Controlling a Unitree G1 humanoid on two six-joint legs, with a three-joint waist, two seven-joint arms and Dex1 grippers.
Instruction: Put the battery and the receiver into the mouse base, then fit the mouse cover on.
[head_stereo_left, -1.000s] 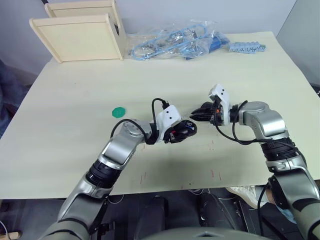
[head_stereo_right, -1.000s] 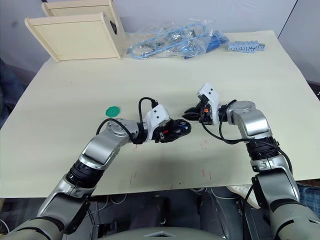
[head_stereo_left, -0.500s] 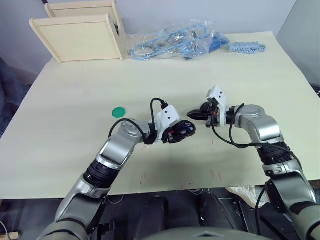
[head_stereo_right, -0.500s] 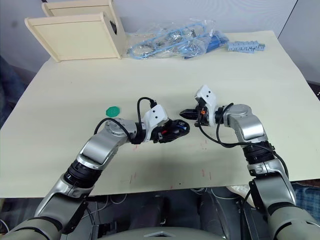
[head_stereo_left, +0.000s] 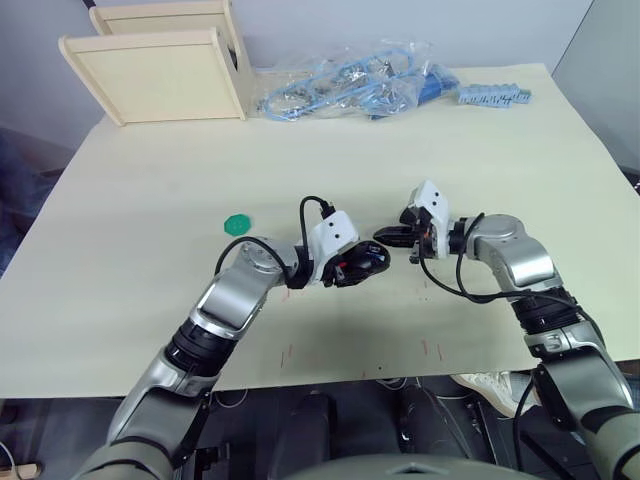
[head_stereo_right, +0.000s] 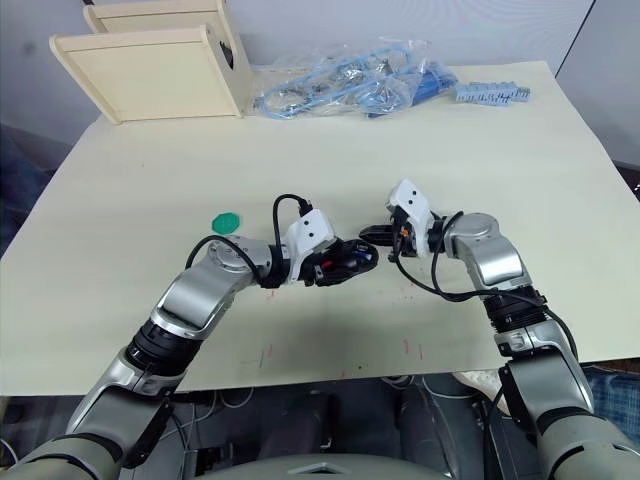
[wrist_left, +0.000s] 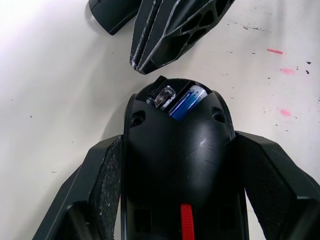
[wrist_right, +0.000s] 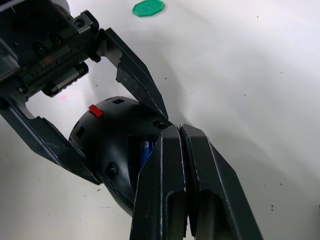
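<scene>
Left claw: its 2 black fingers clamp the mouse base from both sides, holding it near the middle of the tabletop.
Mouse base: black oval body, red patch on it nearest the left wrist, open compartment at the end facing the right claw.
Battery: blue-and-white cylinder lying inside the mouse base's compartment.
Receiver: small greyish nub in the mouse base's compartment, just beside the battery.
Right claw: fingers pressed together with nothing visible between them, tips at the open end of the mouse base, right over the compartment edge; whether they touch it I cannot tell.
Mouse cover: not in view.
Green disc: flat on the tabletop, well apart from the mouse base, on the robot's left of it.
Wooden box: 1 pale box at the far left corner of the tabletop, far from the mouse base.
Clear bags: a heap with blue parts at the far edge, well beyond the mouse base.
Blue strip: just beside the bags, on their right.
Tabletop: pale, with a few small red marks near the mouse base.
</scene>
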